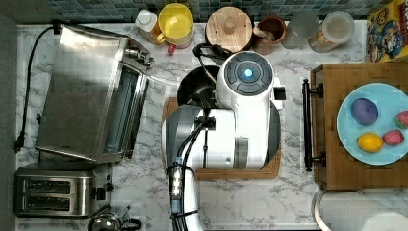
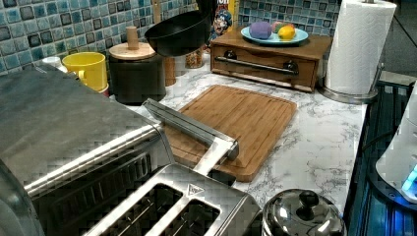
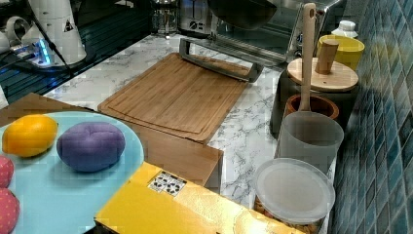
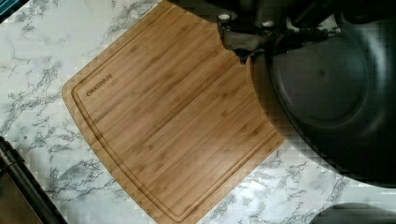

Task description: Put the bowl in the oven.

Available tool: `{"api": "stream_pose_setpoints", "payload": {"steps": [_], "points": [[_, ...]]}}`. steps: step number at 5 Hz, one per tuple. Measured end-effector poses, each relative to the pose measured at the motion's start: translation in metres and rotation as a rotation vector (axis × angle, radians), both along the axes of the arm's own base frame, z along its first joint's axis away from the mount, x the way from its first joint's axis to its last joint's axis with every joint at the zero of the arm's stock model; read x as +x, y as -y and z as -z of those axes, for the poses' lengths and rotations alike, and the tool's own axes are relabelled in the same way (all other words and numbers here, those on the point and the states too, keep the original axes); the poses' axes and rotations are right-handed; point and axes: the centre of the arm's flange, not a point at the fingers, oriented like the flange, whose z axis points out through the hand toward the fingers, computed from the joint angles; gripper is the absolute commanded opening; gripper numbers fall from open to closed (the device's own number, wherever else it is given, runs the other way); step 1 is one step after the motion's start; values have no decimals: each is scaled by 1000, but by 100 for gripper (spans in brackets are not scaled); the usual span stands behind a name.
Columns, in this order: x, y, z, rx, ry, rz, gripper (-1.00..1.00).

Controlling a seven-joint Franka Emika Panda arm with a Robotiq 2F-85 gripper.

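The black bowl (image 2: 179, 32) hangs tilted in the air above the far end of the cutting board; its glossy inside (image 4: 327, 88) is close to the wrist camera. My gripper (image 4: 248, 49) is shut on the bowl's rim. In the top view the white arm covers most of the bowl (image 1: 194, 85). The steel oven (image 1: 84, 108) stands at the top view's left. Its glass door is dropped open, and the door's handle bar (image 2: 189, 125) reaches over the board's edge. In the right view the bowl (image 3: 241, 9) hovers in front of the open oven (image 3: 272, 29).
A bamboo cutting board (image 2: 236, 118) lies under the bowl. A two-slot toaster (image 1: 53, 195) and a kettle lid (image 2: 300, 214) sit beside the oven. A yellow mug (image 1: 175, 21), a lidded canister (image 1: 229, 26) and jars line the back wall. A blue fruit plate (image 1: 380, 98) rests on a wooden box.
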Motion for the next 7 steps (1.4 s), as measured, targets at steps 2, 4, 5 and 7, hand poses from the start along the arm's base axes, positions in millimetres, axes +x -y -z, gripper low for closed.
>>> {"api": "stream_pose_setpoints", "payload": {"steps": [2,4,5,7], "points": [[0,0,13,-1,3,-25,-100],[13,-8,35,88,150,-201,-100],[5,-20,57,114,162,-337,-100],[-34,-60,113,174,47,-455,-100]]}}
